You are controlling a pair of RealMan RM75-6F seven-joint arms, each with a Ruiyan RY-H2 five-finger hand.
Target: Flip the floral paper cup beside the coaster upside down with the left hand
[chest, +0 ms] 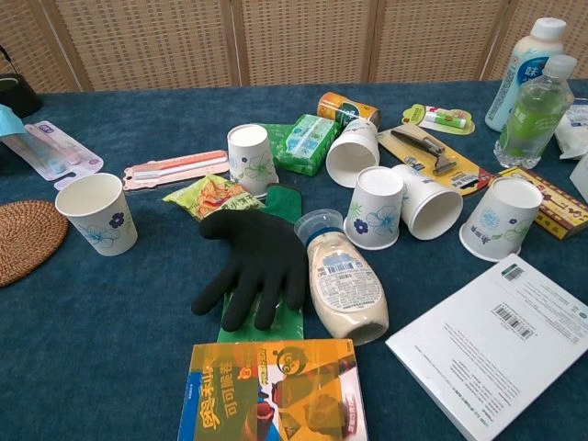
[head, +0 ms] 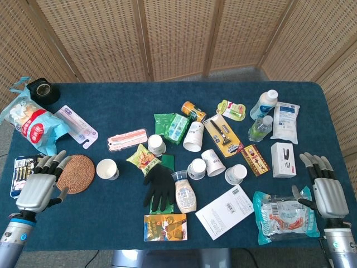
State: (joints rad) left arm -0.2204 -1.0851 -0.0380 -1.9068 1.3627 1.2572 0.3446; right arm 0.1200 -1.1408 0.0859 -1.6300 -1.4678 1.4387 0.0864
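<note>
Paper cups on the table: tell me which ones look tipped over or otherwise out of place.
Two paper cups lie on their sides: one by the green pack, one beside the razor card. Three more already stand upside down. The floral cup beside the coaster stands upright, mouth up.

coaster (chest: 26,241) cropped, booklet (chest: 503,353) corner cropped

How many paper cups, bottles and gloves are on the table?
Paper cups: 6
Bottles: 3
Gloves: 1
Total: 10
</note>
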